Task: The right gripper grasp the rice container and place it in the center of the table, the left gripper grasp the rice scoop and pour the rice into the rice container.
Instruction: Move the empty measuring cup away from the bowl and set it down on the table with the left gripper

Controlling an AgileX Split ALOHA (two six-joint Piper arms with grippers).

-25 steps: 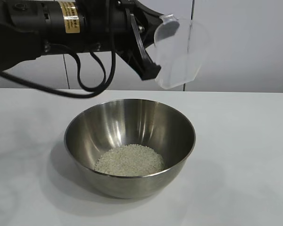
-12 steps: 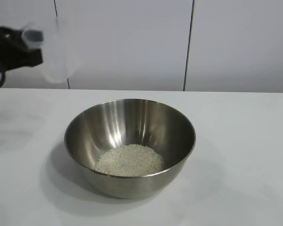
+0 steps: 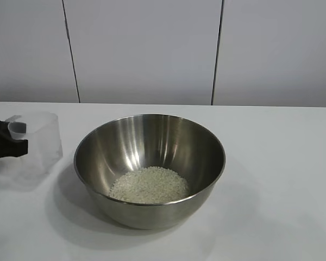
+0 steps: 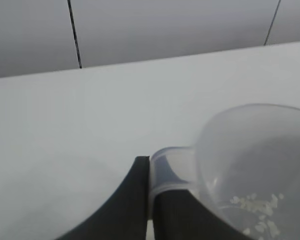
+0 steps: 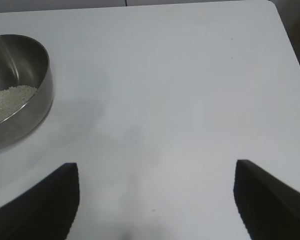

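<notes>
- The left gripper (image 3: 5, 144) sits at the table's (image 3: 282, 163) left edge, fingers pinched on the little lip tab of the rice scoop (image 3: 37, 145).
- The scoop's upright, down low at the surface near that left edge. Can't tell if it's actually touching the top. It's pretty much emptied; the left wrist view shows only a few stray grains (image 4: 257, 212) stuck inside.
- The rice container (image 3: 149, 168) is around the middle of the table, just beside the scoop on its right, not touching it.
- The rice (image 3: 149, 186) is a flat pale heap in the bottom of the bowl.
- The right gripper (image 5: 155, 200) is way off over the bare right part of the table, fingers spread wide with nothing between them, bowl well apart from it.
</notes>
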